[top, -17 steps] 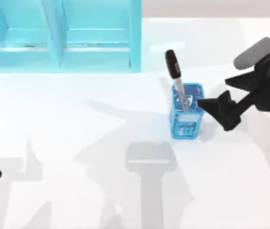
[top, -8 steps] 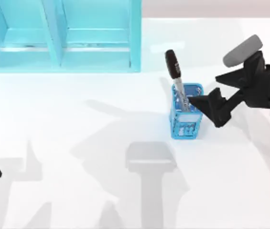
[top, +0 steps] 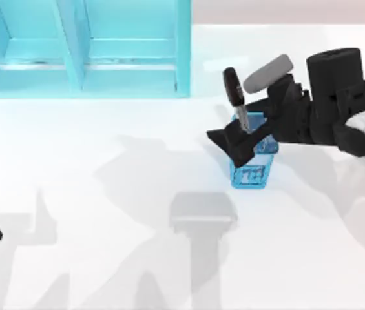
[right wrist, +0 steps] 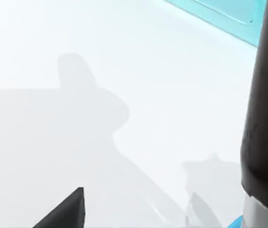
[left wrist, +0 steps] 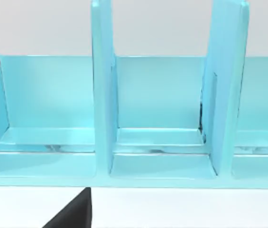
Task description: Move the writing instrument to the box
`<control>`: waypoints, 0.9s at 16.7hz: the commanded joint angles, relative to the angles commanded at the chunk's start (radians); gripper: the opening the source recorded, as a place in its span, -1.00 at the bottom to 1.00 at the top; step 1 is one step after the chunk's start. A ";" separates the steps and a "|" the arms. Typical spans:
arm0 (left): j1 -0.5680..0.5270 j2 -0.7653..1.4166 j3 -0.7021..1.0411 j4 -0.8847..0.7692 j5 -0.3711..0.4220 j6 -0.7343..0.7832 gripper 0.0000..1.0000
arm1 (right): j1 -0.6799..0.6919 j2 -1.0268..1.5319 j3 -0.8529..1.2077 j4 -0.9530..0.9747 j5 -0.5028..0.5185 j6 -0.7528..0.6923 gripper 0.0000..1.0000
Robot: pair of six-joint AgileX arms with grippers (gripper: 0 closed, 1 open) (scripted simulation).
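While my right end effector (top: 237, 137) flanks it, the writing instrument (top: 236, 97) stands.

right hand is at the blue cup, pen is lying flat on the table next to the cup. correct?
Not quite. The right hand is at the blue cup, but the pen is not lying on the table: it stands in the cup, leaning, with its black upper part sticking out above the rim. The top view shows it.
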 joint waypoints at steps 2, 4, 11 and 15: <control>0.000 0.000 0.000 0.000 0.000 0.000 1.00 | 0.005 0.009 0.006 0.007 0.004 0.003 1.00; 0.000 0.000 0.000 0.000 0.000 0.000 1.00 | 0.005 0.009 0.006 0.007 0.004 0.003 1.00; 0.000 0.000 0.000 0.000 0.000 0.000 1.00 | 0.005 0.009 0.006 0.007 0.004 0.003 -0.06; 0.000 0.000 0.000 0.000 0.000 0.000 1.00 | 0.005 0.009 0.006 0.007 0.004 0.003 -0.66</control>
